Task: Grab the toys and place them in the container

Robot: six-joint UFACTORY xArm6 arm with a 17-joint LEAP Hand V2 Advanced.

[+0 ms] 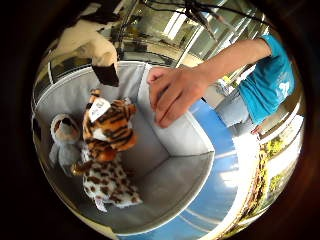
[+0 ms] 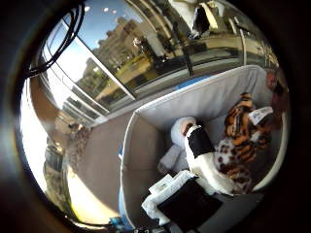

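I see a person's hand [image 1: 172, 95] resting on the grey rim, the bare forearm [image 1: 235, 57] leading to a teal sleeve [image 1: 272, 75], a blue surface [image 1: 220, 165] underneath, and tall windows [image 2: 104, 58] showing buildings and trees outside.

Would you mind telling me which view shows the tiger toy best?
The little finger side palm view: the tiger toy lies unobstructed in the grey container, atop the spotted toy. In the thumb side view, it is partly hidden.
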